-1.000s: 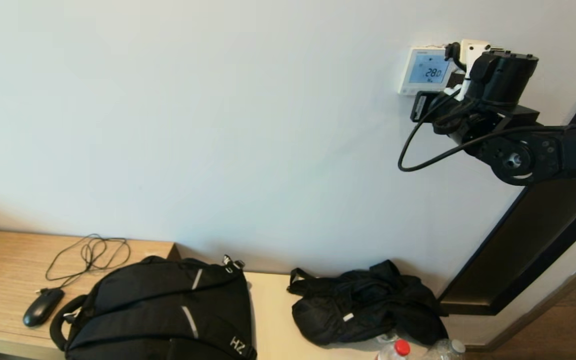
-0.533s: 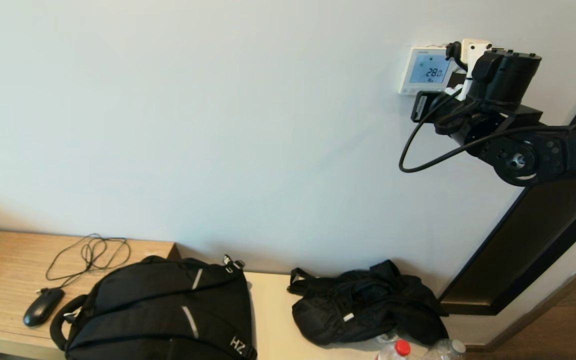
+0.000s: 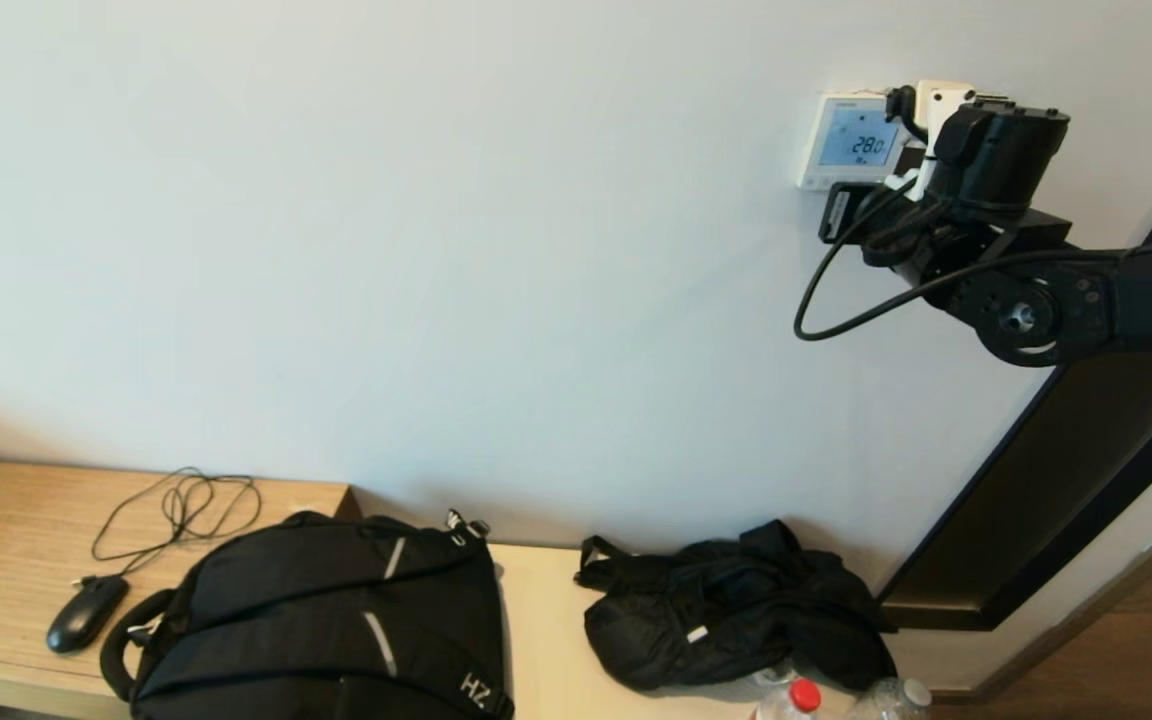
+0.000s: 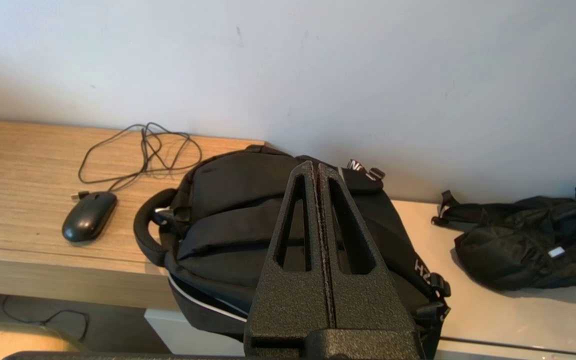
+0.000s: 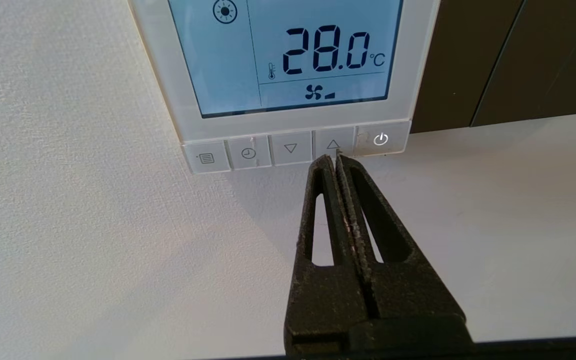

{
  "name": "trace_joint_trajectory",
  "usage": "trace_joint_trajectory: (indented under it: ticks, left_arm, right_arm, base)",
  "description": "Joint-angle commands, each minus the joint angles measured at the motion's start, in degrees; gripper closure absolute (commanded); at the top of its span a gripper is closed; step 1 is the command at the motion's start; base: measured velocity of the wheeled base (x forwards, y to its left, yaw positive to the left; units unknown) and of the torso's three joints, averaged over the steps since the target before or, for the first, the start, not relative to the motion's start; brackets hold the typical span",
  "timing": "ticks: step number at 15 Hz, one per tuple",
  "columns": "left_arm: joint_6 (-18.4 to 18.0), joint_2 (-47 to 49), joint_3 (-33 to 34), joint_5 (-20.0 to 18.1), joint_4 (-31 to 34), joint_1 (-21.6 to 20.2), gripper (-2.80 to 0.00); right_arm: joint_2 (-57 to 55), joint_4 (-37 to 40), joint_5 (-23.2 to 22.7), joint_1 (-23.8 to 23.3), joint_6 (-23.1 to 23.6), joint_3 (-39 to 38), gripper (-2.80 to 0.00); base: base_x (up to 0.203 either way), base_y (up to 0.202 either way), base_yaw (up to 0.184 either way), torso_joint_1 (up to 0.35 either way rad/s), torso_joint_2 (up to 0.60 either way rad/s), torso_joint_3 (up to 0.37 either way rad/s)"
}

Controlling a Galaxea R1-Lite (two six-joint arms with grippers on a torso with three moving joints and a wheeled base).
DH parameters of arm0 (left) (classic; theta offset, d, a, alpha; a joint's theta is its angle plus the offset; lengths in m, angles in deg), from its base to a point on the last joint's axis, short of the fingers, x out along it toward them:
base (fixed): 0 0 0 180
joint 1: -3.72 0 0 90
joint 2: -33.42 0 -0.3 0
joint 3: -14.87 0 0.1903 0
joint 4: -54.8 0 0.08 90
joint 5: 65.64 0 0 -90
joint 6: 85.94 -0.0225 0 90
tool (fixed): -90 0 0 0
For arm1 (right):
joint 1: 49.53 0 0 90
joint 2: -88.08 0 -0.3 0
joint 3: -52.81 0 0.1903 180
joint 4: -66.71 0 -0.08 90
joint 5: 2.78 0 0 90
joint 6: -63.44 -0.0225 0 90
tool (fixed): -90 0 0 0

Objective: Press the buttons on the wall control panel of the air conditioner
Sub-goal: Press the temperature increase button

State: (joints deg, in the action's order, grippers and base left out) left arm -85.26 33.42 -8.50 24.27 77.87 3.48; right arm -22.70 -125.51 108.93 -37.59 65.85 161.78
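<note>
Right pincer (image 5: 334, 159), fingers pressed together, tip at up-arrow button (image 5: 333, 144) (contact unclear); next: short straight push. Left pincer (image 4: 317, 167) closed, parked.

Black right arm (image 3: 1086, 300), looping black cable (image 3: 836, 300), textured triangular fingers (image 5: 348, 210).

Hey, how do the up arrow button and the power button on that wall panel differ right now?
The up arrow button shows a hollow triangle; the power button shows a circle-and-stroke power mark. The up arrow button sits fourth in the row, the power button last, at the end toward the dark frame. The shut tips of the right gripper are at the up arrow button; the power button has nothing at it. Both are pale keys under the control panel display.
</note>
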Motion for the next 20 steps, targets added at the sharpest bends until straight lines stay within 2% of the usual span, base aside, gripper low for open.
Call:
trace_joint_trajectory:
  ticks: [1, 9, 17, 20]
  left_arm:
    - [0.0, 0.0, 0.0, 0.0, 0.0, 0.0, 0.00]
    - [0.0, 0.0, 0.0, 0.0, 0.0, 0.0, 0.00]
    - [0.0, 0.0, 0.0, 0.0, 0.0, 0.0, 0.00]
    - [0.0, 0.0, 0.0, 0.0, -0.1, 0.0, 0.00]
  right_arm:
    - [-1.1, -0.2, -0.1, -0.2, 0.0, 0.4, 0.00]
    - [-0.6, 0.0, -0.2, -0.3, -0.1, 0.8, 0.00]
    - [6.6, -0.6, -0.3, 0.4, -0.5, -7.6, 0.00]
    - [12.1, -0.6, -0.6, 0.4, -0.6, -13.3, 0.00]
  base:
    - [0.000, 0.000, 0.000, 0.000, 0.00, 0.000]
    - [0.000, 0.000, 0.000, 0.000, 0.00, 0.000]
    - [0.000, 0.000, 0.000, 0.000, 0.00, 0.000]
    - [0.000, 0.000, 0.000, 0.000, 0.00, 0.000]
